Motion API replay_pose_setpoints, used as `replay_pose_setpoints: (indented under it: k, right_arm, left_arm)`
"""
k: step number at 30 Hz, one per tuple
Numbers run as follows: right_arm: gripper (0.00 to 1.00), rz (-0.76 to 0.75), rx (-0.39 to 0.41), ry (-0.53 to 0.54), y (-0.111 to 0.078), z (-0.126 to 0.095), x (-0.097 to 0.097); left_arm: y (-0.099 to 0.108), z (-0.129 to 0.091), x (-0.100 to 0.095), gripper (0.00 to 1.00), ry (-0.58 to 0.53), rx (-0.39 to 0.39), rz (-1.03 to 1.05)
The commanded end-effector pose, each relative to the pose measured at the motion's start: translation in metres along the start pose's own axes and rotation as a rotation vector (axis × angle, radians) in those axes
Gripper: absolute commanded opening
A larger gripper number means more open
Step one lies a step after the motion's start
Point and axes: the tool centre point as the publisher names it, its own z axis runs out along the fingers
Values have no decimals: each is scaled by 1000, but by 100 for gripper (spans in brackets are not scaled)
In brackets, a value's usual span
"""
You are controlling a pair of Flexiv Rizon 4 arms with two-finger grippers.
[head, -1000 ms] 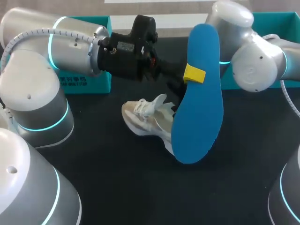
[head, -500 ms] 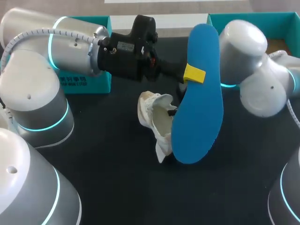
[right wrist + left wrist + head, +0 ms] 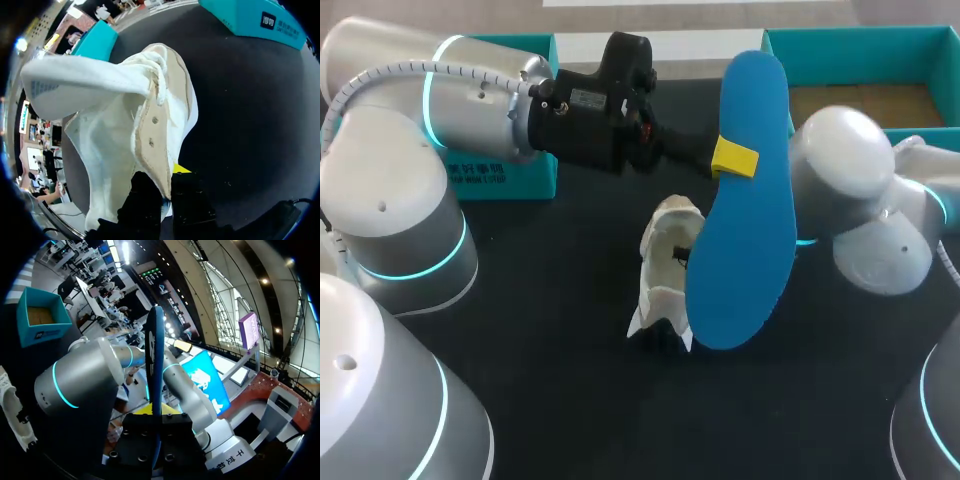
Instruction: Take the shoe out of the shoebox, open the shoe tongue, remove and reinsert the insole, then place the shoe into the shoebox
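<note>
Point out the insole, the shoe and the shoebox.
insole (image 3: 745, 220), head view, middle of blue face
shoe (image 3: 660, 275), head view, its white upper
shoebox (image 3: 850, 45), head view, far teal wall

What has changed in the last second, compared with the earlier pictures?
The right gripper, shut on the shoe, turned it from toe pointing left to toe pointing to the back and carried it toward the insole. The right arm swung clear of the shoebox. The left gripper kept the insole upright, unmoved.

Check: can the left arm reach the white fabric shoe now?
Likely yes: the white fabric shoe, in the right gripper, stands beside the flat blue insole the left gripper holds; nothing between.
</note>
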Motion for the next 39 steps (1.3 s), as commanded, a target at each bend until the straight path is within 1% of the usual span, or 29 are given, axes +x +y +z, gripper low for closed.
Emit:
replay_pose_setpoints:
  k: [1, 7, 8, 10, 13, 18, 25, 26, 28, 29, 30, 31, 35, 36, 38, 39]
  right_arm:
    - [0, -54, 1, 7, -2, 8, 6]
    - [0, -132, -13, -19, -2, 8, 9]
    - [0, -172, -22, -14, -2, 8, 9]
    - [0, -187, -2, -28, -3, 9, 9]
    - [0, -196, 8, -36, -4, 12, 7]
    - [0, -220, 18, -20, -5, 20, 3]
    - [0, -202, 46, -9, -10, 32, -1]
    - [20, -202, 54, -5, -11, 34, -2]
    - [74, -196, 52, -1, -11, 33, -2]
    - [73, -196, 54, -1, -11, 31, -2]
    - [88, -193, 43, 11, -11, 26, -1]
    - [100, -194, 42, 14, -10, 21, 1]
    - [100, -166, 54, 77, -9, -1, 4]
    - [100, -162, 82, 101, -9, -6, 5]
    - [100, -149, 87, 171, -8, -15, 5]
    - [100, -148, 101, 199, -8, -19, 5]
  left_arm:
    - [2, 0, 0, 0, -2, 1, -1]
    - [2, 0, 0, 0, -2, 1, -1]
    - [2, 0, 0, 0, -2, 1, -1]
    - [2, 0, 0, 0, -2, 1, -1]
    - [2, 0, 0, 0, -2, 1, -1]
    - [2, 0, 0, 0, -2, 1, -1]
    - [2, 0, 0, 0, -2, 1, -1]
    - [2, 0, 0, 0, -2, 1, -1]
    - [2, 0, 0, 0, -2, 1, -1]
    - [2, 0, 0, 0, -2, 1, -1]
    - [2, 0, 0, 0, -2, 1, -1]
    - [2, 0, 0, 0, -2, 1, -1]
    - [2, 0, 0, 0, -2, 1, -1]
    - [2, 0, 0, 0, -2, 1, -1]
    - [2, 0, 0, 0, -2, 1, -1]
    - [2, 0, 0, 0, -2, 1, -1]
